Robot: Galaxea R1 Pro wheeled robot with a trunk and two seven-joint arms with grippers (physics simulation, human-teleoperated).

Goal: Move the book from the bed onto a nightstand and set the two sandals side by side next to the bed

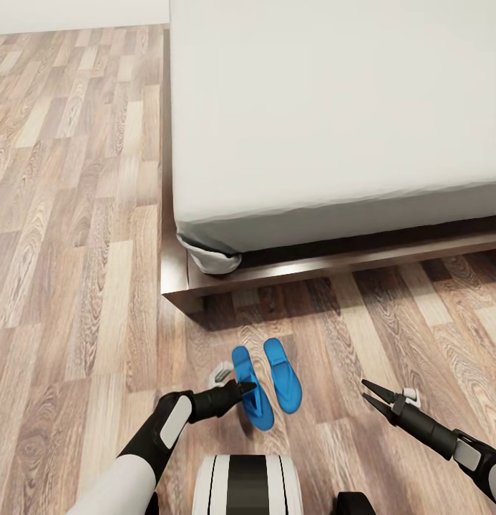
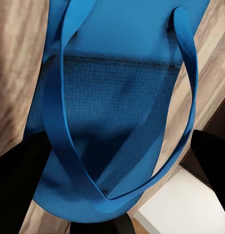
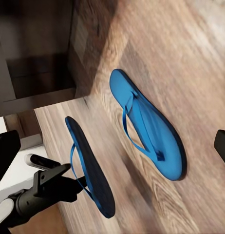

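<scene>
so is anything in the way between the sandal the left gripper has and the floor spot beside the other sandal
Nothing visible. The left gripper holds one sandal tilted on edge right next to the other sandal, which lies flat on the wood floor near the bed corner. The floor below it looks bare.

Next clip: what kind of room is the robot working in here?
Most likely a bedroom. A low bed with a plain light-grey mattress on a dark wooden platform frame stands on a wood-plank floor, and two blue sandals are beside it, one of them held by the left gripper.
</scene>
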